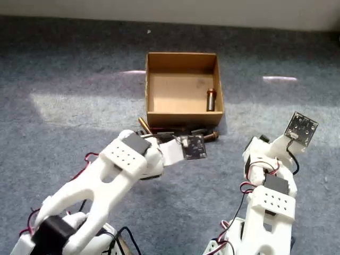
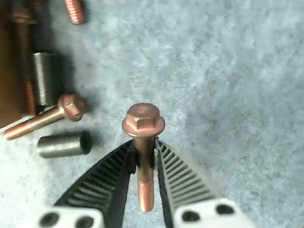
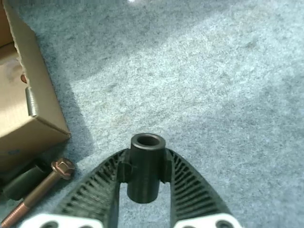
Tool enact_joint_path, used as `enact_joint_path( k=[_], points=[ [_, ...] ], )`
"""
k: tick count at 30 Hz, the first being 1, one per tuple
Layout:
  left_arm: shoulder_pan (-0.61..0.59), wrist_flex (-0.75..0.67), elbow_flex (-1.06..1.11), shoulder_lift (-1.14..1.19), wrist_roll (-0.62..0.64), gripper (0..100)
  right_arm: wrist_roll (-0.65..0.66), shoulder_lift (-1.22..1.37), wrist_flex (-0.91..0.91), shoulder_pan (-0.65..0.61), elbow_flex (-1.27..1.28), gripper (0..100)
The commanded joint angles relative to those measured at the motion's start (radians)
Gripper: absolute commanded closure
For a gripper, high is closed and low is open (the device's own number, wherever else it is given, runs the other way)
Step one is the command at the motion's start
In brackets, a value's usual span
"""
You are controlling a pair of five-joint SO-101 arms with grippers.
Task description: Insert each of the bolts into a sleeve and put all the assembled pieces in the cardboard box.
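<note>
My left gripper is shut on a copper bolt, hex head pointing away, above the carpet. Close by lie a loose bolt, a grey sleeve, another sleeve and a threaded bolt end. My right gripper is shut on a dark sleeve, held upright with its bore facing up. A bolt and a dark sleeve lie by the cardboard box. In the high view the box holds one assembled piece; loose parts lie along its near wall.
Grey carpet covers the whole floor. The left arm stretches toward the box's near wall, and the right arm stands to the right of the box. Open carpet lies between the two arms and to the right.
</note>
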Motion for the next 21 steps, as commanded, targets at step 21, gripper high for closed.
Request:
enact_joint_path(
  k=[21],
  points=[
    [-0.263, -0.39, 0.297, -0.717, 0.603, 99, 0.005, -0.11, -0.021, -0.105, -0.005, 99.3]
  ],
)
